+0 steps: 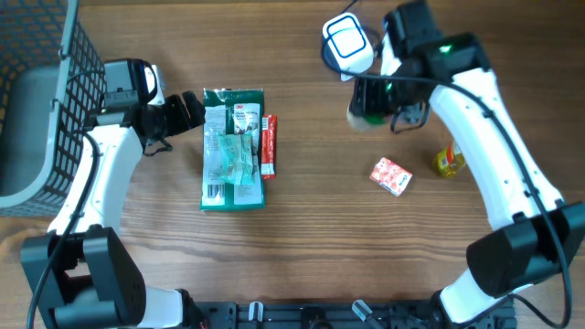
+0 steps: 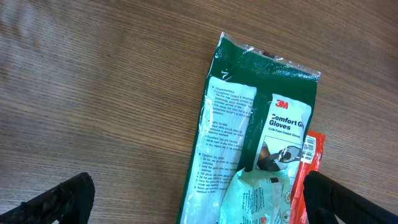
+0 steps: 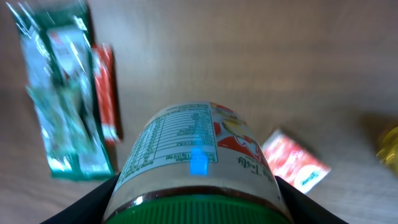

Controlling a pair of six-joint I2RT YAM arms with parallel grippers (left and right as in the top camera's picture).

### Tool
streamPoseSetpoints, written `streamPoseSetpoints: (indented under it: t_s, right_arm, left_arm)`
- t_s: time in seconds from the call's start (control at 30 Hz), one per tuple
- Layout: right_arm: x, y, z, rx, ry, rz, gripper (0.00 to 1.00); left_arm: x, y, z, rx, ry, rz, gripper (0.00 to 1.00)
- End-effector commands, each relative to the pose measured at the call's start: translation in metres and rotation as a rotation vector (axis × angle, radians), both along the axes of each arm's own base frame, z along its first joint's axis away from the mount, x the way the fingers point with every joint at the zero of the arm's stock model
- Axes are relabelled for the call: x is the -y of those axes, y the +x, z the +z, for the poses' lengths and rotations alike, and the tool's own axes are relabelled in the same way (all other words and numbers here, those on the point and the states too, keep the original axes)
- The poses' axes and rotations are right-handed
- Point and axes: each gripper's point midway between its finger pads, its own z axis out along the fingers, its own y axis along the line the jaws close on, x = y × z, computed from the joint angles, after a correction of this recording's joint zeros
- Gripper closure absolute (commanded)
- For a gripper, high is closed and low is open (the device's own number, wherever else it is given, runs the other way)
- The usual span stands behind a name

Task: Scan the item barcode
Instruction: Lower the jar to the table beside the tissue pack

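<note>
Shows, at nine o'clock on the wooden table (image 1: 320,247), a wire basket (image 1: 78,55) and, just inboard of it, the left gripper (image 1: 190,111), jaws spread fully apart and holding nothing, tips just beside the ten o'clock corner of a green gloves pack (image 1: 232,151). Finds a thin red packet (image 1: 269,146) lying along that pack's three o'clock edge, both flat on the wood and untouched. Picks out the white-and-blue scanner (image 1: 347,44) at one o'clock and, close at its six o'clock, the right gripper (image 1: 370,108) clamped around a green-lidded jar (image 3: 186,149), apparently held clear of the tabletop. Catches, in the right wrist view, a small blue light patch (image 3: 198,163) falling on the jar's printed nutrition panel, with the green lid nearest the lens and dark fingers (image 3: 99,205) hugging either side. Reveals no barcode on the face turned to that camera. Leaves a small red-and-white box (image 1: 391,175) at four o'clock and a yellow item (image 1: 448,162) at three o'clock, well apart from the scanner and out of play. Suggests the pick-up finished and the presentation to the scanner under way. Cannot confirm a completed read from these views. Probably calls for turning the jar until its barcode meets the light, then for setting it back down.
</note>
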Motion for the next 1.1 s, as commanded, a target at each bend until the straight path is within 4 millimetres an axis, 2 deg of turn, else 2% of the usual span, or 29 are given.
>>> streamPoseSetpoints:
  t_s: [0.0,0.17,0.33,0.47,0.67,1.07]
  right_arm:
    - [-0.014,-0.032,-0.042,-0.155,0.015,0.023,0.86]
    - [-0.018,-0.057,-0.089,-0.237,0.004,0.011,0.81]
    - [-0.022,-0.067,-0.118,-0.239,0.004,0.031,0.79]
    - [-0.008,-0.068,-0.135,-0.220,-0.067,0.019,0.78]
    - [0.005,-0.064,-0.139,-0.195,-0.139,-0.017,0.73]
    - [0.047,-0.061,-0.138,-0.156,-0.369,-0.068,0.73]
  left_arm:
    - [-0.005,0.004,0.009,0.028,0.013,0.004,0.00]
    - [-0.005,0.004,0.009,0.028,0.013,0.004,0.00]
    - [-0.005,0.004,0.009,0.028,0.013,0.004,0.00]
    - [-0.005,0.004,0.009,0.028,0.013,0.004,0.00]
    - [-0.005,0.004,0.009,0.028,0.013,0.004,0.00]
    - [-0.005,0.004,0.009,0.028,0.013,0.004,0.00]
